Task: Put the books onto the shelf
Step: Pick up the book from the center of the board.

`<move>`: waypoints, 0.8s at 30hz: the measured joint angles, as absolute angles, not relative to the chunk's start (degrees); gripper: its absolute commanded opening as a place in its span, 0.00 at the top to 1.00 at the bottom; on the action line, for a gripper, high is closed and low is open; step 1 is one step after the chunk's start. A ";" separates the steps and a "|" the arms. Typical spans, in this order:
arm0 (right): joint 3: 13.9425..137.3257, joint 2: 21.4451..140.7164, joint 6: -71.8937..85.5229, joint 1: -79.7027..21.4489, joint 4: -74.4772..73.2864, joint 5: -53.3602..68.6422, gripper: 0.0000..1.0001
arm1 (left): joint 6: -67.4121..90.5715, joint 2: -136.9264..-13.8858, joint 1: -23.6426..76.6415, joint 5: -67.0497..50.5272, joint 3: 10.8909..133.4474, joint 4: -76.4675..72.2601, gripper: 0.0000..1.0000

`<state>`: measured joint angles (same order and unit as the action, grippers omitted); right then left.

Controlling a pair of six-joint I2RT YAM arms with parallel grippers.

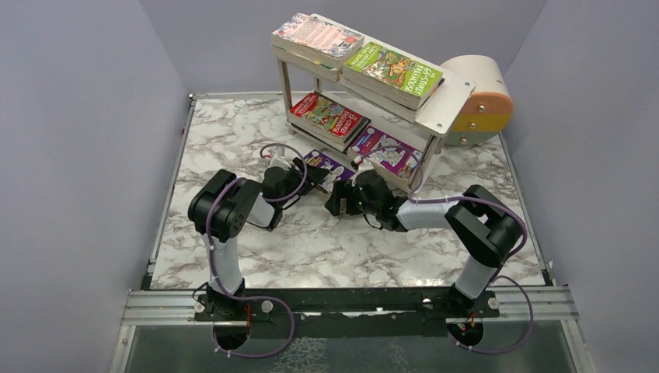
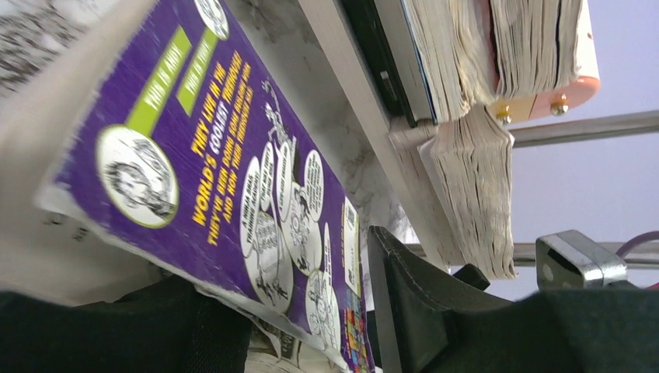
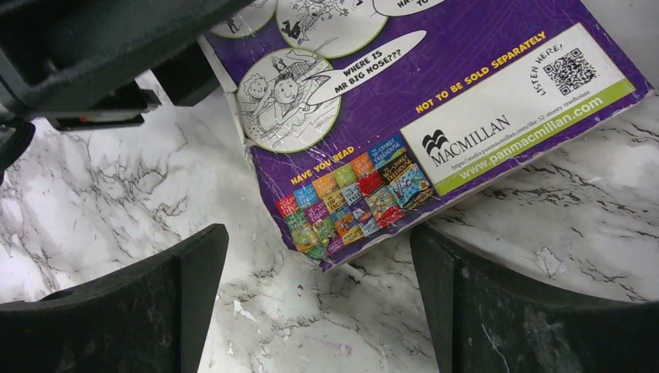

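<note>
A purple cartoon book (image 1: 325, 164) lies on the marble table just in front of the shelf (image 1: 447, 105). My left gripper (image 1: 311, 172) has its jaws around the book's left edge. In the left wrist view the purple book (image 2: 233, 171) crosses that gripper (image 2: 303, 311) at a slant, with pages on one finger and the cover corner against the other finger (image 2: 412, 311). My right gripper (image 1: 336, 198) hovers open over the near corner of the purple book (image 3: 435, 101). That corner is between the fingers of the right gripper (image 3: 319, 295). On the shelf lie pink-patterned (image 1: 317, 35), green (image 1: 392, 71), red (image 1: 330, 116) and purple (image 1: 386, 151) books.
A round beige-and-orange box (image 1: 482, 101) stands right of the shelf. The shelf's lower board (image 2: 350, 85) and stacked page edges hang close ahead of the left wrist. The left gripper's body (image 3: 93, 54) crowds the right wrist view's top left. Grey walls enclose the table.
</note>
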<state>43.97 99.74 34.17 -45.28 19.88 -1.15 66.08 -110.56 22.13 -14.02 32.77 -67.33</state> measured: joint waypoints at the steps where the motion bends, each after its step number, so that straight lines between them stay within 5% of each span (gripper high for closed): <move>1: 43.97 99.72 34.17 -45.28 19.88 -1.15 0.15 | 66.06 -110.56 22.61 -14.02 32.80 -67.24 0.62; 7: 43.97 99.22 34.22 -45.32 19.29 -0.84 0.15 | 66.06 -110.89 24.91 -14.31 33.36 -65.84 0.96; 24: 37.01 78.89 36.29 -45.23 10.68 -0.80 0.13 | 67.48 -104.07 22.74 -15.59 27.46 -63.29 1.00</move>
<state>37.01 78.89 36.29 -45.23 10.68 -0.80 67.48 -104.07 22.74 -15.59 27.46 -63.29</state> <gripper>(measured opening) 0.864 0.002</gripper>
